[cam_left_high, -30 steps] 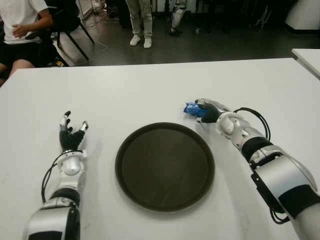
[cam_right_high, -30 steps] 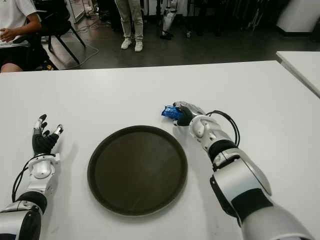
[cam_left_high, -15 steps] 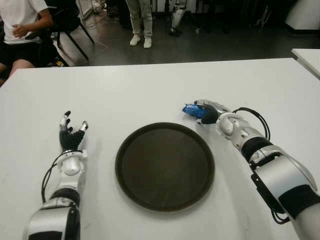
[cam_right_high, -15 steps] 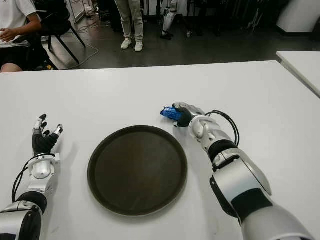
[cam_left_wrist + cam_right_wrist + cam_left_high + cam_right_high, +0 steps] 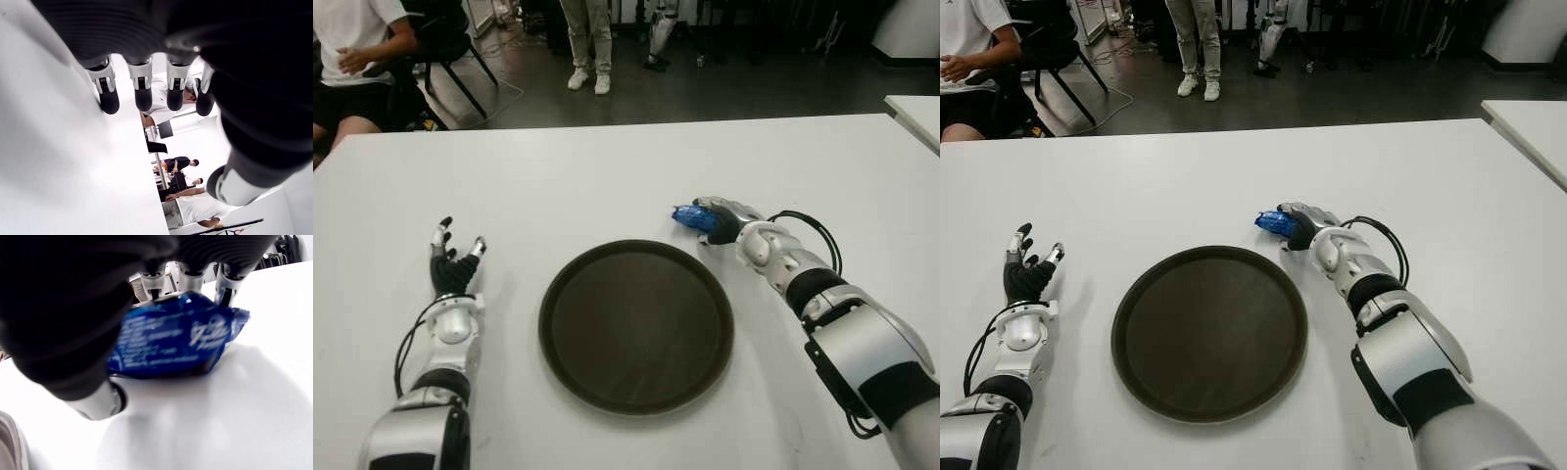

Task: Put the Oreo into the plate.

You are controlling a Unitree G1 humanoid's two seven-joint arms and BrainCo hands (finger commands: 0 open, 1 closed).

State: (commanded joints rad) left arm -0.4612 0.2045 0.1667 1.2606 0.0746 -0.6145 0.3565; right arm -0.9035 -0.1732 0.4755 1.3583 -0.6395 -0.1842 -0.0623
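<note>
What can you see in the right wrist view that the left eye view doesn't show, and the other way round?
Only the right wrist view shows white lettering on the crinkled blue Oreo packet and, up close, the fingers curled over it.

Only the left eye view shows the whole round dark plate, empty, the idle left hand on the plate's left with fingers spread, and people beyond the table.

Both show the right hand gripping the packet on the white table, outside the plate.
</note>
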